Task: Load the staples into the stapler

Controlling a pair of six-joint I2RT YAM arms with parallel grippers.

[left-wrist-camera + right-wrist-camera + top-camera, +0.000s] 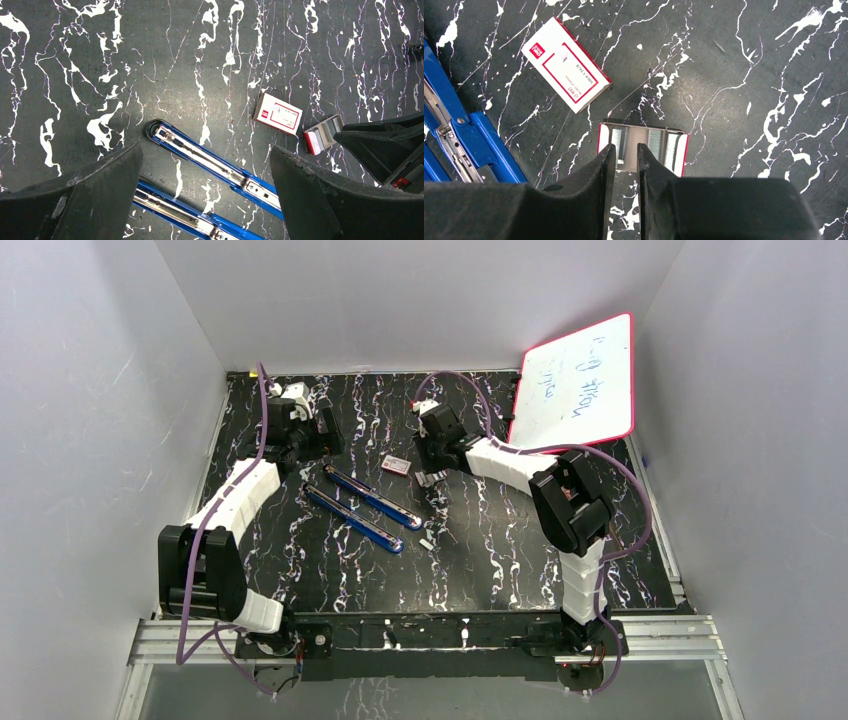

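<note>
Two blue staplers lie opened out flat on the black marbled table, side by side. My left gripper (206,150) hangs open just above them, the metal channels (210,162) showing between its wide-apart fingers. A small red-edged tray (681,155) holds several silvery strips of staples (655,142). My right gripper (625,147) is right over the tray's near edge, its jaws a narrow gap apart with nothing between them. The left fingertip (610,152) overlaps one strip (619,142). A small pale piece (425,543) lies by the staplers' near ends.
The red-and-white box sleeve (566,65) lies flat between the tray and the staplers (454,130). A pink-framed whiteboard (580,380) leans against the back right wall. White walls close the table in on three sides.
</note>
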